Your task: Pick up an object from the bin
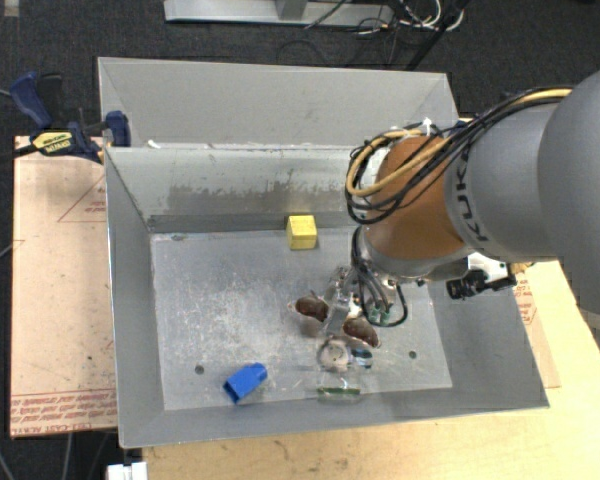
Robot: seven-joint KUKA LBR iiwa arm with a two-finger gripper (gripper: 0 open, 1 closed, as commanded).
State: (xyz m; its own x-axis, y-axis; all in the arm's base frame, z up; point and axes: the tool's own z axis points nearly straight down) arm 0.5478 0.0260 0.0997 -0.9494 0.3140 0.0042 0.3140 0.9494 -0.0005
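Observation:
My gripper (341,306) is low over the bin floor, right of the middle. Directly in front of it lies a pale roundish thing (333,356). The gripper has two brown fingertips. Whether it holds anything I cannot make out.
A yellow cube (302,231) rests against the back wall. A blue block (245,382) lies near the front left. A thin green item (338,392) sits by the front wall. The arm, with an orange cover and cables, hangs over the bin's right side.

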